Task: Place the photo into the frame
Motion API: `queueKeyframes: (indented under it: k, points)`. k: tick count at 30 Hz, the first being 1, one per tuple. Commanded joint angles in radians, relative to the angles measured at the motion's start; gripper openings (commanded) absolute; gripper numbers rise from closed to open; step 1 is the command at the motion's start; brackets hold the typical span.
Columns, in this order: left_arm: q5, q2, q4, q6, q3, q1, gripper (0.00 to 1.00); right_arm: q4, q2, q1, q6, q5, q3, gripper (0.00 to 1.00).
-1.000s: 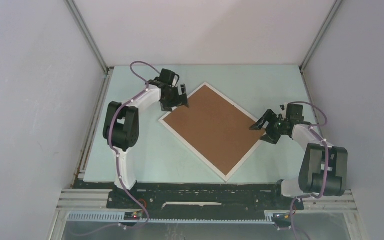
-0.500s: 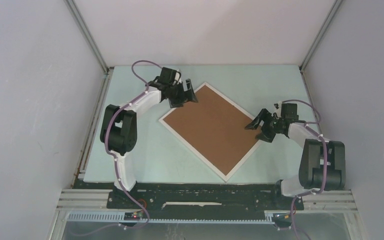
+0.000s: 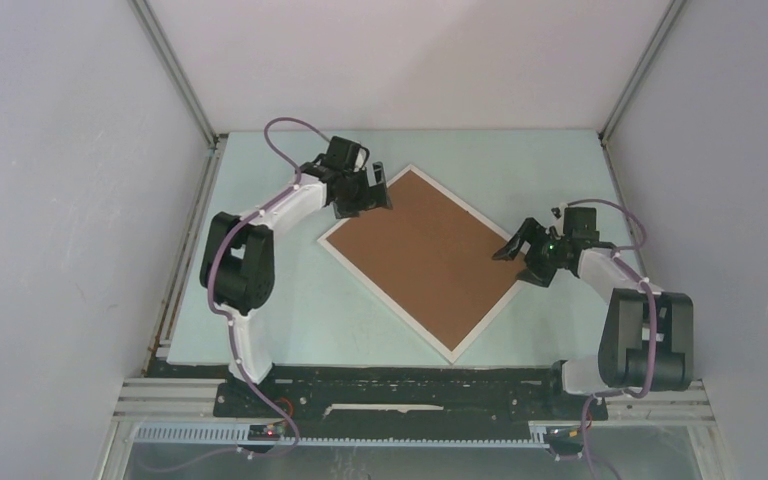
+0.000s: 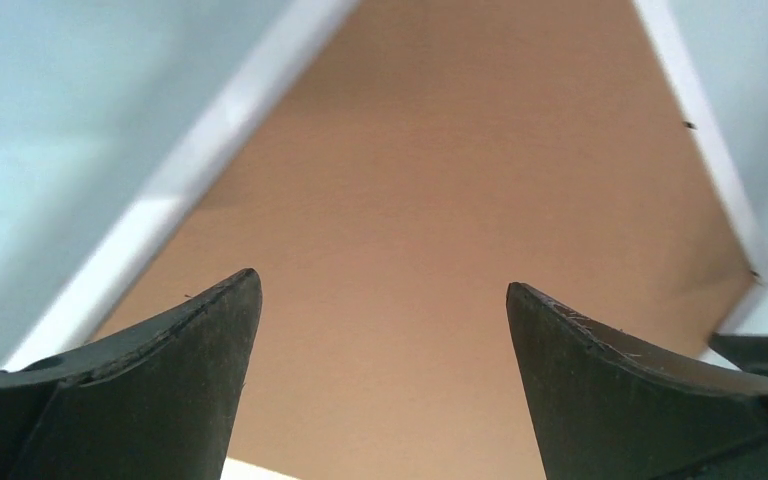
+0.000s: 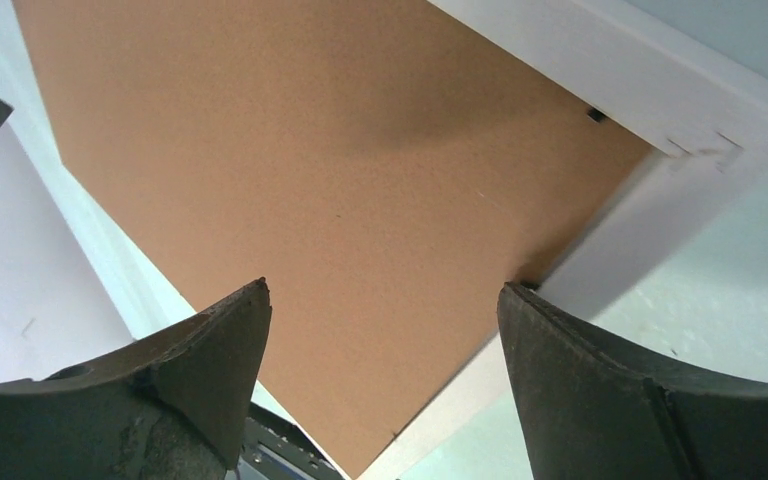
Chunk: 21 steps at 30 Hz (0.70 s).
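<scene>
The frame is lying flat near the middle of the pale green bench, turned like a diamond so one corner is pointing at the arms' bases. It is lying back side up, with a plain brown backing board filling the space inside its thin white border. The left pincer is hovering just above the frame's far left edge, near the top corner, with its jaws standing wide and holding nothing. In the left wrist view the two dark fingers of that pincer are framing the brown board, with the white border running diagonally past the left finger. The right pincer is hanging over the frame's right corner, also spread wide and empty. Its wrist view is looking down between the fingers at the board and the mitred white corner. The left arm is reaching up from its base, folding at the elbow, its forearm slanting right. The right arm is bending at its elbow, its forearm stretching left toward the frame.
</scene>
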Motion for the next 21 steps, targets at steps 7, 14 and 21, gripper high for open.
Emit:
queueKeyframes:
  k: [7, 14, 21]
  points:
    - [-0.132, -0.031, -0.108, 0.021, -0.036, 0.057, 1.0, -0.11, -0.152, -0.072, -0.053, 0.117, -0.031, 0.94]
    - [-0.144, 0.0, -0.124, 0.081, -0.017, 0.056, 1.0, -0.056, -0.084, -0.061, -0.044, 0.072, -0.055, 0.94]
    - [-0.097, 0.041, -0.151, 0.108, -0.009, 0.056, 0.99, -0.012, -0.022, -0.047, -0.036, 0.037, -0.055, 0.93]
